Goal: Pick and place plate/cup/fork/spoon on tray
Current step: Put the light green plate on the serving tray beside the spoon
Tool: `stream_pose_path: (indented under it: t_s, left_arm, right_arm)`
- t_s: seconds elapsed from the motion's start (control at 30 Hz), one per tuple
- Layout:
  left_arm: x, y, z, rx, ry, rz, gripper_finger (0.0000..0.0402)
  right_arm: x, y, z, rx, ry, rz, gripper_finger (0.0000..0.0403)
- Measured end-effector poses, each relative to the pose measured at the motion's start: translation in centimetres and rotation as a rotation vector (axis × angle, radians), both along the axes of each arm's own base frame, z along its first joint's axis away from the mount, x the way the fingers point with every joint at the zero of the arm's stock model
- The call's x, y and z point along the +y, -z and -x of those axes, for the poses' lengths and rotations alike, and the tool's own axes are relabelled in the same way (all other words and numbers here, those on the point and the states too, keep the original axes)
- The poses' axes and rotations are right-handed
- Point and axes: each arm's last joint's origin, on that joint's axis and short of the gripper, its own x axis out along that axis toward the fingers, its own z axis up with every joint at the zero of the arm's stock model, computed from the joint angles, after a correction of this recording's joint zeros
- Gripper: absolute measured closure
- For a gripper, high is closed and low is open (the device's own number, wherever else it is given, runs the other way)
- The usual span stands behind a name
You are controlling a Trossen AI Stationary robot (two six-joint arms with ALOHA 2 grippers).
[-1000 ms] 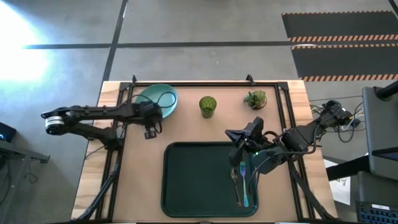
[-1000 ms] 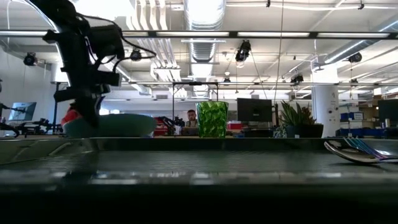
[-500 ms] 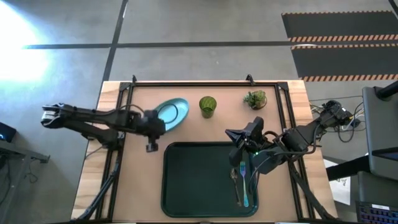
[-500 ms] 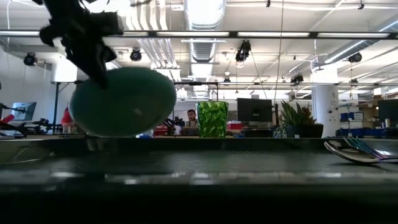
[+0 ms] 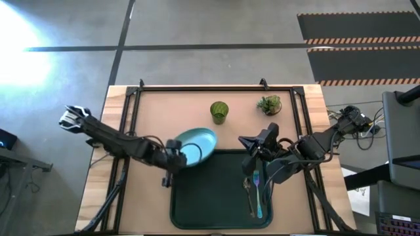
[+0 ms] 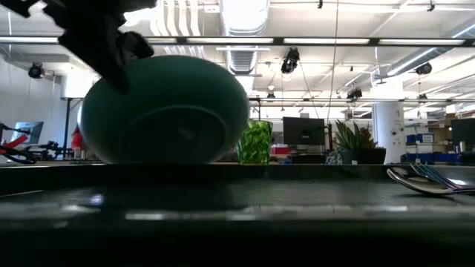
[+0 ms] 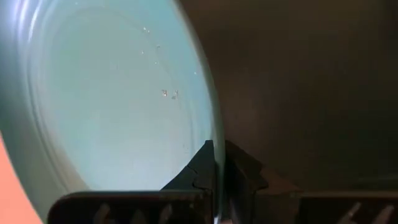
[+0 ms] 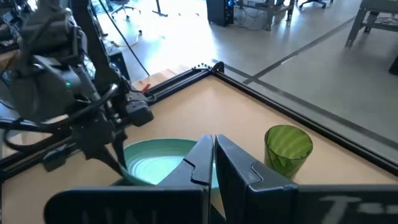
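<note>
The teal plate (image 5: 198,145) hangs tilted over the far left corner of the dark green tray (image 5: 210,196), with my left gripper (image 5: 178,155) shut on it. In the low view its underside (image 6: 167,115) faces the near edge. The fork (image 5: 258,191) and spoon (image 5: 249,192) lie side by side on the tray's right part. The olive cup (image 5: 219,111) stands on the table behind the tray. My right gripper (image 5: 252,149) hovers shut above the tray's far right part, with nothing in it. My left gripper pinches the plate's rim (image 7: 216,154) between its two fingers (image 7: 244,175), one on the upper face and one on the underside. It comes from the table's left, slanting down. The plate is lifted clear and tilted, reaching out past the fingers toward the right.
A small spiky potted plant (image 5: 269,103) stands at the far right of the table, to the right of the cup. A black frame (image 5: 197,88) runs along the table's far and side edges. The tray's left and middle parts are bare.
My left gripper has swung from the table's far left toward the tray, rightward and nearer, and risen a little, still shut on the plate. The plate has left the table, tipped over and now hangs above the tray's far left corner.
</note>
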Motion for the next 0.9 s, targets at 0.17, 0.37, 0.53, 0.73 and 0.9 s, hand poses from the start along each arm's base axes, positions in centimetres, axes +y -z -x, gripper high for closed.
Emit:
stream_pose_path:
  t_s: [0.17, 0.37, 0.53, 0.73, 0.9]
  left_arm:
    - [-1.1, -1.1, -2.4, -0.041, -0.002, 0.012, 0.0401]
    - [-3.4, -2.1, -5.7, -0.107, 0.017, 0.047, 0.0401]
    - [-5.9, -1.8, -7.6, -0.099, 0.013, 0.079, 0.0401]
    - [-8.8, -0.7, -8.6, -0.074, -0.023, 0.143, 0.0401]
    - [-11.1, 0.1, -8.5, -0.054, -0.051, 0.187, 0.0401]
  right_arm:
    - [-0.3, -0.1, 0.6, 0.038, -0.025, -0.005, 0.0394]
    - [-0.8, -0.3, 1.5, 0.08, -0.045, -0.014, 0.0394]
    - [-1.1, -0.5, 2.1, 0.105, -0.072, -0.046, 0.0394]
    - [-1.1, -0.6, 2.4, 0.116, -0.097, -0.066, 0.0394]
    - [-1.1, -0.6, 2.4, 0.131, -0.126, -0.089, 0.0394]
